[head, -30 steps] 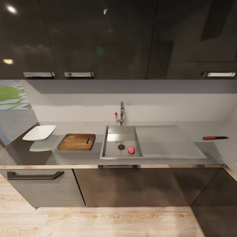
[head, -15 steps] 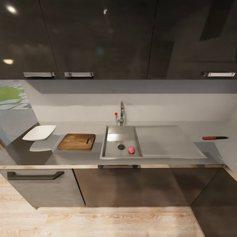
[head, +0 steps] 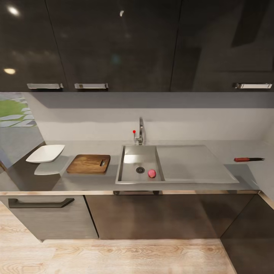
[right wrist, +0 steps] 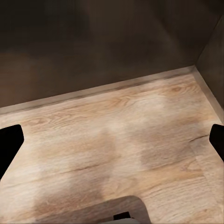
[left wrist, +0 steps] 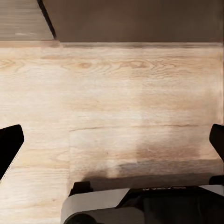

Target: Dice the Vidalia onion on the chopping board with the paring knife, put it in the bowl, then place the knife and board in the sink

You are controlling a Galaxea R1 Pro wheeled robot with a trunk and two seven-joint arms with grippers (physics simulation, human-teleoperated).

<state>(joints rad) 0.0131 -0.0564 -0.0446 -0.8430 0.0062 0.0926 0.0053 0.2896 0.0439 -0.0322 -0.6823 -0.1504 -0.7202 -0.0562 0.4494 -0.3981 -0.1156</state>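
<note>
Viewed from the head camera, the bench (head: 95,182) carries every item of the task, laid out in working order. The Vidalia onion (head: 152,173) lies in the sink (head: 131,165) basin beside the drain, below the tap (head: 140,131). The chopping board (head: 89,163) sits just left of the sink, a short carry from the basin, with the white bowl (head: 45,153) next to it for the diced pieces. The paring knife (head: 248,159) rests well apart, at the far right. Both arms hang low over the wooden floor (left wrist: 121,116): the left gripper (left wrist: 112,142) and the right gripper (right wrist: 112,140) stand wide open and empty, evidently before any reach.
</note>
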